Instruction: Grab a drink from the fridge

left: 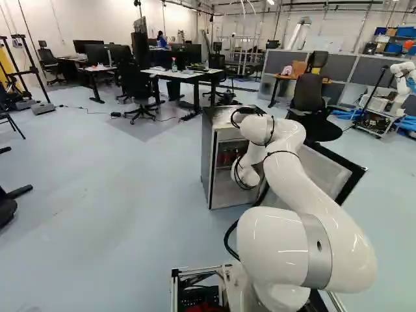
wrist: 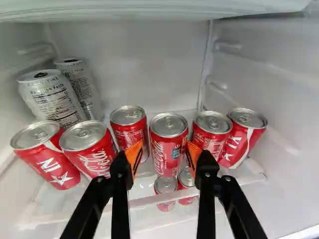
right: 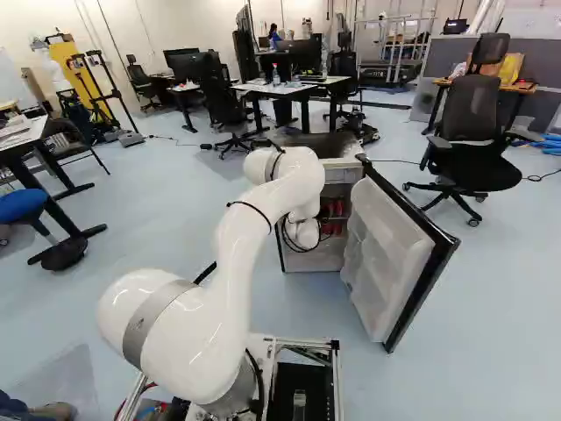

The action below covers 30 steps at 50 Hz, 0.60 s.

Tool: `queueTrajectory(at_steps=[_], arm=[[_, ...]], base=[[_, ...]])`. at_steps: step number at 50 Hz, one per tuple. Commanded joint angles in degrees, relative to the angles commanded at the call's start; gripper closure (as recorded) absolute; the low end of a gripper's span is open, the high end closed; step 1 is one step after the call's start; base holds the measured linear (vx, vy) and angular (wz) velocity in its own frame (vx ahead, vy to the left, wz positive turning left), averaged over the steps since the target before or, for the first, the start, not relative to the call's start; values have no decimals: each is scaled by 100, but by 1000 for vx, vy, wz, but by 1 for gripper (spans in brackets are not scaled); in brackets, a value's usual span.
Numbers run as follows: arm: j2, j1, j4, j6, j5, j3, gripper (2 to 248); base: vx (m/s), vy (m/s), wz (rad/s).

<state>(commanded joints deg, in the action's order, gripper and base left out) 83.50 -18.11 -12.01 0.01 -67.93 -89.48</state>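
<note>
Black claw point(wrist: 163, 151) hangs spread inside the open fridge point(left: 207, 153), orange pads point(wrist: 134, 155) apart, a red soda can point(wrist: 168, 137) standing just ahead of the gap.

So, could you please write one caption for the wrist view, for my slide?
Inside the fridge, the open claw faces a row of red cans; two silver cans behind.

clear fridge shelf point(wrist: 143, 182), 6 red cans point(wrist: 168, 149) on it, 2 pale cans point(wrist: 54, 102)
</note>
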Motion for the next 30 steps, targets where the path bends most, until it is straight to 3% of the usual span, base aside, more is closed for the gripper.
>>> queueTrajectory(at_steps=[20,21,25,26,30], arm=[[78,13,0,0,0,-142,110],[78,13,0,0,0,-142,138],[78,13,0,0,0,-142,138],[78,13,0,0,0,-142,159],[78,13,0,0,0,-142,159]], base=[[0,0,0],[0,0,0],[0,0,0],[0,0,0],[0,0,0]])
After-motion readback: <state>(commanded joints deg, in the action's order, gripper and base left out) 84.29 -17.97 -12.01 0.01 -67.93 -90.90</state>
